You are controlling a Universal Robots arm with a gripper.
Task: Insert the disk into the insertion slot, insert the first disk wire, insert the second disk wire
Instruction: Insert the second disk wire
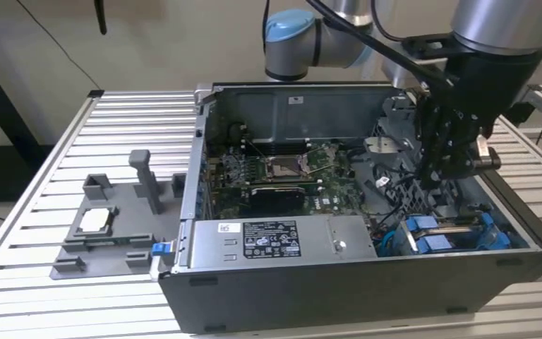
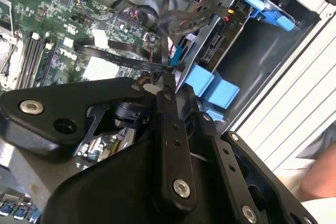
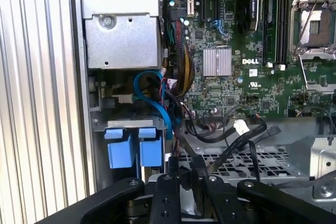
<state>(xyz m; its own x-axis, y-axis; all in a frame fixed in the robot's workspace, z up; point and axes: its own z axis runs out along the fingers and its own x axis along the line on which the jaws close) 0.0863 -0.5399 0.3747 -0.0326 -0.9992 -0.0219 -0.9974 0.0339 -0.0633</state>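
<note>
Tool (image 2: 163, 78) hovering, disk (image 2: 218, 90) seated close beside

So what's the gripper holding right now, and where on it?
Apparently a black wire, pinched near its end by the gripper, beside the blue-framed disk.

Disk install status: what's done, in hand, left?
Done: the disk, blue frame showing, sits in the insertion slot. In hand: the gripper looks shut on a black wire near the slot. Left: the wire insertions; I can't tell whether either is plugged in yet.
</note>
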